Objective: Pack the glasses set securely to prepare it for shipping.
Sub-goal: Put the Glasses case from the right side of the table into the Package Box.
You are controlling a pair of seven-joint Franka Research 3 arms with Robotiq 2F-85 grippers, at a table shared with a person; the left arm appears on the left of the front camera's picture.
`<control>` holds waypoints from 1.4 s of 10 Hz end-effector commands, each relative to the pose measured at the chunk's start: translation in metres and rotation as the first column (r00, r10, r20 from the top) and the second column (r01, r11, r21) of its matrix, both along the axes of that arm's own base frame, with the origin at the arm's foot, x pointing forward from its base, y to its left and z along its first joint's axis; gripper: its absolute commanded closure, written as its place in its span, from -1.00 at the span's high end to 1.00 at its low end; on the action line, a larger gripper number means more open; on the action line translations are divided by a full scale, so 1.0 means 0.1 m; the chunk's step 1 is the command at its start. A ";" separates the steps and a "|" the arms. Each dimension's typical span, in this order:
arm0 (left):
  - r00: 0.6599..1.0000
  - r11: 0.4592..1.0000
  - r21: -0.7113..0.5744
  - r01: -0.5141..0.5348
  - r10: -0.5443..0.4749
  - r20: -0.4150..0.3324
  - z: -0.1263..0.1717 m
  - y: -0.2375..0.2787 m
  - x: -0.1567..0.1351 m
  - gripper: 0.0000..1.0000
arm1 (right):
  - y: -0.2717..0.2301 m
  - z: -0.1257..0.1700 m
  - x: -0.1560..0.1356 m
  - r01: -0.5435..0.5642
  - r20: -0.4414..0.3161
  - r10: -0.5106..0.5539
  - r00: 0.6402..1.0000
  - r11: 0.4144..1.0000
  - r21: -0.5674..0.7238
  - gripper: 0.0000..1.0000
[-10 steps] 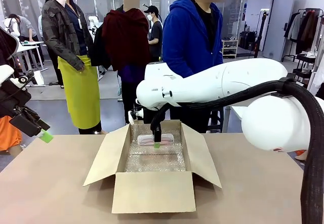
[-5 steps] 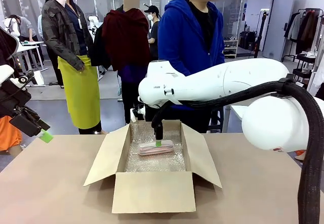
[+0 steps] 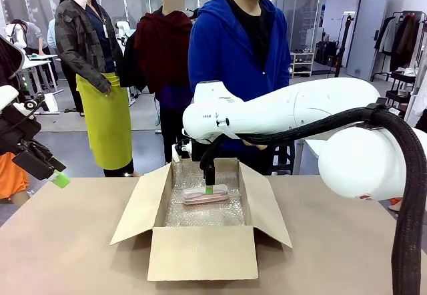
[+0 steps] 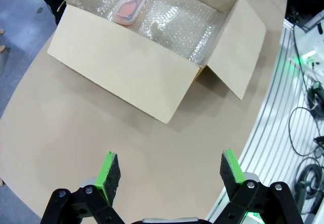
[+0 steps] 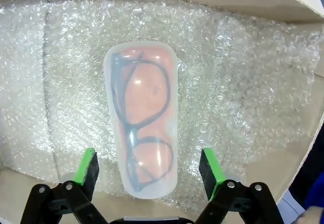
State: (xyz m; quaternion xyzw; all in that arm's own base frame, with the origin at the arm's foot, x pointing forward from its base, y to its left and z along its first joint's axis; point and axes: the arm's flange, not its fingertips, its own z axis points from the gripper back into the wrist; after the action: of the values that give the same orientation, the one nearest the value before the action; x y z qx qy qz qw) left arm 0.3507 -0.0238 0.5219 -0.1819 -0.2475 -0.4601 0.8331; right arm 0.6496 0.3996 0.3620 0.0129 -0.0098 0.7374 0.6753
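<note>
My right pincer (image 5: 148,158) hung inside the open cardboard box (image 3: 202,251), jaws wide apart and clamped on nothing. The pale pink case (image 5: 140,117) lay directly beneath it, flat on the bubble wrap (image 5: 243,97) lining the box floor, with the dark-framed glasses showing through its translucent lid.

Seen from my right wrist, the case's long axis ran straight away from me between the two green pads (image 5: 87,167). One pad stood on either side of its near end, so my closing line crossed the narrow width. I could not tell whether the pads were level with the case or a little above it. From the front, the case lay crosswise in the box, towards the far wall, with room left on the wrap in front of it.

My left pincer (image 4: 168,158) was also spread wide and empty. It hovered over the bare worktop (image 4: 71,133), well apart from the box on my left side, so the right arm was much the nearer.

As I judged it, the pink case was placed. With a pad on either side of it, the safe exit for my right arm was straight up, since a sideways pull could drag the case across the wrap.
</note>
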 end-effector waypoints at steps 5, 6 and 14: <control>1.000 0.999 -0.023 0.029 -0.029 0.003 0.02 0.03 0.00 1.00 | 0.02 0.01 0.00 -0.004 0.007 0.004 1.000 1.000 0.001 1.00; 1.000 0.999 -0.023 0.029 -0.029 0.003 0.02 0.03 0.00 1.00 | 0.02 0.01 0.00 -0.004 0.007 0.004 1.000 1.000 0.001 1.00; 1.000 0.999 -0.023 0.029 -0.029 0.003 0.02 0.03 0.00 1.00 | -0.78 0.90 -0.88 0.196 -0.041 -0.192 0.981 0.956 0.218 1.00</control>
State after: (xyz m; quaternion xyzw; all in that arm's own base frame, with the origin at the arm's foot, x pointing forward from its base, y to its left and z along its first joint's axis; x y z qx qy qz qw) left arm 0.3507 -0.0239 0.5220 -0.1817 -0.2473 -0.4602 0.8331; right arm 0.6001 0.3490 0.4654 0.0815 -0.0551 0.6842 0.7226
